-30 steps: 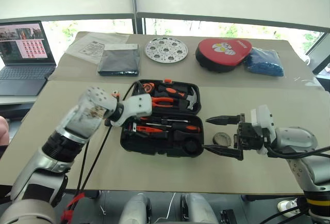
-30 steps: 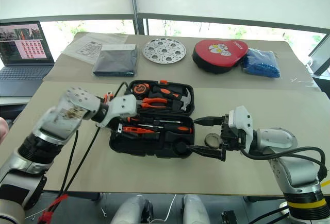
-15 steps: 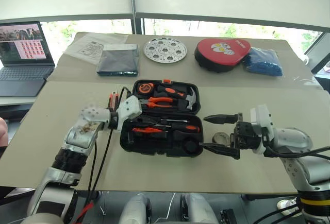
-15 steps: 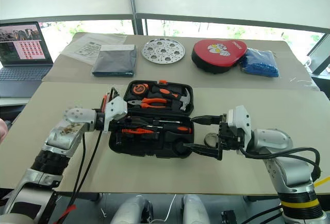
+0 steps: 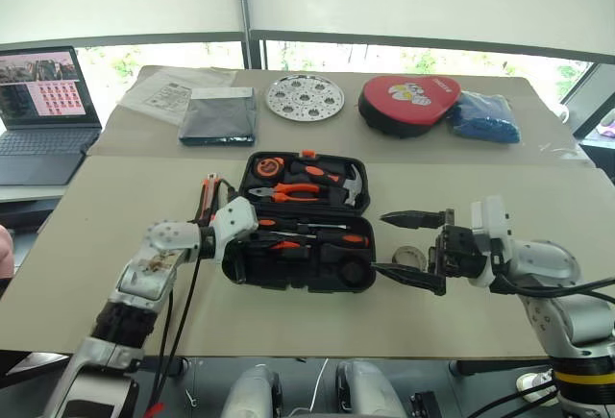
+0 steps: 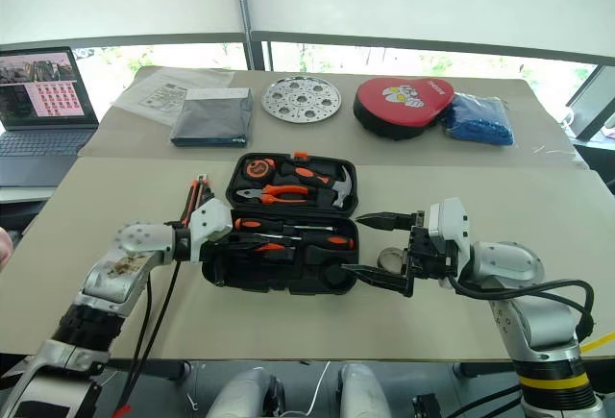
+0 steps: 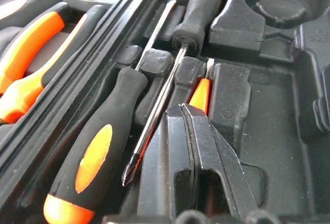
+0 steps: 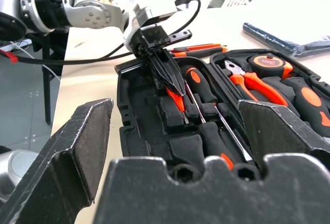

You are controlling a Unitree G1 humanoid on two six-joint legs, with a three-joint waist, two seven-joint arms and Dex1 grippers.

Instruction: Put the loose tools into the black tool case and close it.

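Observation:
The black tool case (image 5: 357, 278) lies open in the middle of the table. Two orange-black screwdrivers (image 7: 98, 152) (image 7: 198, 7) lie in its near half, with the slim orange tester screwdriver (image 7: 199, 91) beside them. My left gripper (image 7: 188, 108) is shut, and its tips rest low in the case on the tester's end. I cannot tell if the tester is pinched. The utility knife (image 5: 207, 192) lies on the table left of the case. My right gripper (image 5: 413, 247) stands wide open, level, right of the case. The dark tape roll (image 5: 413, 258) sits on the table between its fingers.
Pliers (image 5: 288, 190), a hammer and a tape measure fill the case's far half. Along the back of the table lie a grey pouch (image 5: 219, 113), a round perforated plate (image 5: 305, 97), a red pad (image 5: 408, 101) and a blue bag (image 5: 488, 115). A laptop (image 5: 43, 101) stands far left.
My left gripper has shut and sunk from above the case's left edge down into its near half. The right gripper has stayed where it was, open.

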